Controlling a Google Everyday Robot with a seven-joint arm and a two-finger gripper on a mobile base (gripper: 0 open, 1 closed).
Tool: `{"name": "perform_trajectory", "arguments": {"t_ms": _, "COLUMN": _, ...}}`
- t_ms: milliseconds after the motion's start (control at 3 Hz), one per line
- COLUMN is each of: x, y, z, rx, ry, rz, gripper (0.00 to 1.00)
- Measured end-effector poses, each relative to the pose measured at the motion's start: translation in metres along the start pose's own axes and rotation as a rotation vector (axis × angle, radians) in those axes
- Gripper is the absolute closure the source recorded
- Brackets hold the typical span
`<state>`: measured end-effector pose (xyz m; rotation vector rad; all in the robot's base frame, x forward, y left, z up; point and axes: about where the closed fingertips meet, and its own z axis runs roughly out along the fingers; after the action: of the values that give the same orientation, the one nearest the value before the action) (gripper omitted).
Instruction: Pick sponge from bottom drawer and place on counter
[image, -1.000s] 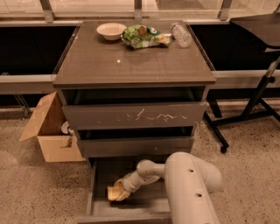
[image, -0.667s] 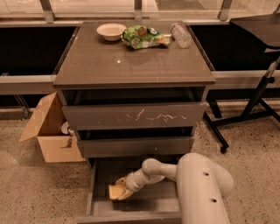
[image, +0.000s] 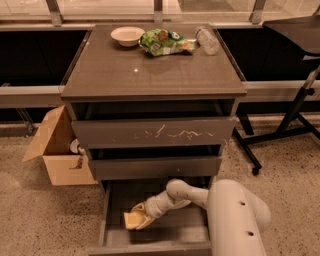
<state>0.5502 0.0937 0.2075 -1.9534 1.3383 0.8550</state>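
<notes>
The bottom drawer is pulled open at the foot of the cabinet. The pale yellow sponge lies tilted at the drawer's left-middle. My gripper reaches down into the drawer from the right, and its fingers close around the sponge's right end. The white arm fills the lower right and hides the drawer's right side. The counter is the glossy grey-brown top above the three drawers.
On the counter's far edge stand a white bowl, a green snack bag and a clear plastic bottle. The scratched top drawer and the middle drawer are slightly open. A cardboard box stands at left, a black stand at right.
The arm's big white link has shifted right and its elbow has bent a little more. The gripper and the sponge stay at nearly the same spot in the drawer.
</notes>
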Motion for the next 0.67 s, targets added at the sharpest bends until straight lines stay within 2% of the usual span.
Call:
{"name": "perform_trajectory", "arguments": {"t_ms": 333, "x": -0.007, "y": 0.001, "z": -0.002, "rx": -0.006, "ry": -0.006, "rz": -0.012, "gripper": 1.0}}
{"name": "perform_trajectory", "arguments": {"t_ms": 667, "x": -0.041, "y": 0.007, "z": -0.012, "rx": -0.041, "ry": -0.037, "rz": -0.066, "gripper": 1.0}}
